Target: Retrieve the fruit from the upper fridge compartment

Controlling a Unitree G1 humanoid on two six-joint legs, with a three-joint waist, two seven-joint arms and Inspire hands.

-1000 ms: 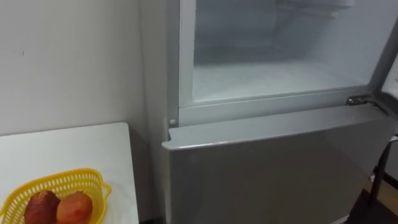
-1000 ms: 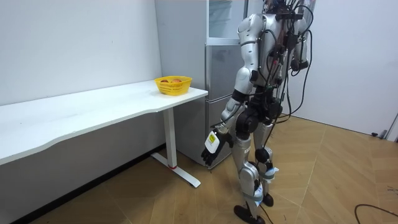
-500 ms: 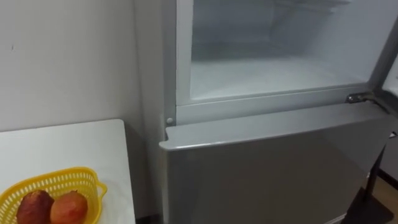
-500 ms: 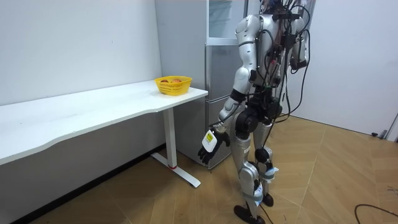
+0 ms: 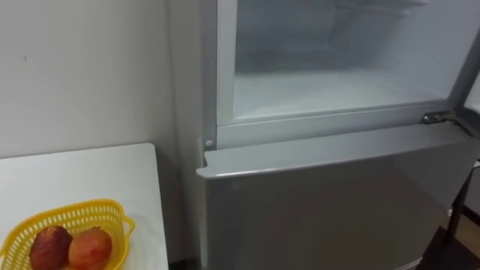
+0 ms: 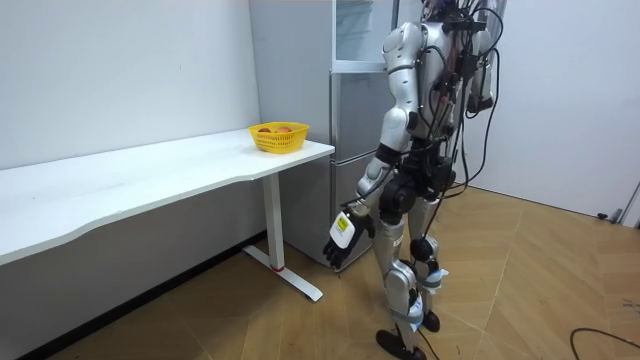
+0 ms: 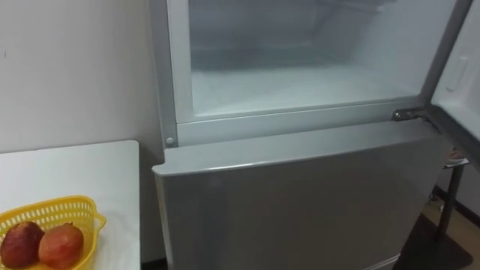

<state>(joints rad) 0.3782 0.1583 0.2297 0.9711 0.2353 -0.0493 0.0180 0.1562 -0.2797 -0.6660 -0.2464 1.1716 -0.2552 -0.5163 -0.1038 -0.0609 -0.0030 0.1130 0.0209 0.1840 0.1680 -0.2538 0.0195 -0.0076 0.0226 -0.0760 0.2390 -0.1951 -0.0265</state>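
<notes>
- Room view shows me standing close in front of the fridge (image 6: 350, 110). My left hand (image 6: 340, 238) hangs low beside my thigh, fingers loose and holding nothing.
- My right hand (image 6: 483, 98) sits near chest height on the room view's right, and I cannot tell its state.
- The upper compartment (image 5: 337, 82) stands open, high above and ahead of the left hand, with its door (image 7: 461, 82) swung off to the right.
- What I can see of its floor is bare, so I cannot tell where the thing to fetch is. It may sit deeper or higher than the eye views reach, or it may already be out.
- Two reddish fruits (image 5: 90, 249) lie in the yellow basket (image 5: 75, 212) on the table (image 5: 90, 172), up and to the left of the left hand.
- My first move would be to look higher and deeper into the compartment before committing an arm.
- If something is there, I would raise a hand well above the top edge of the lower door (image 5: 330, 202), with fingers spread.
- I would go in through the middle of the opening, clear of the frame and the hinge (image 5: 435, 118).
- I would close the fingers only once they are round the thing.
</notes>
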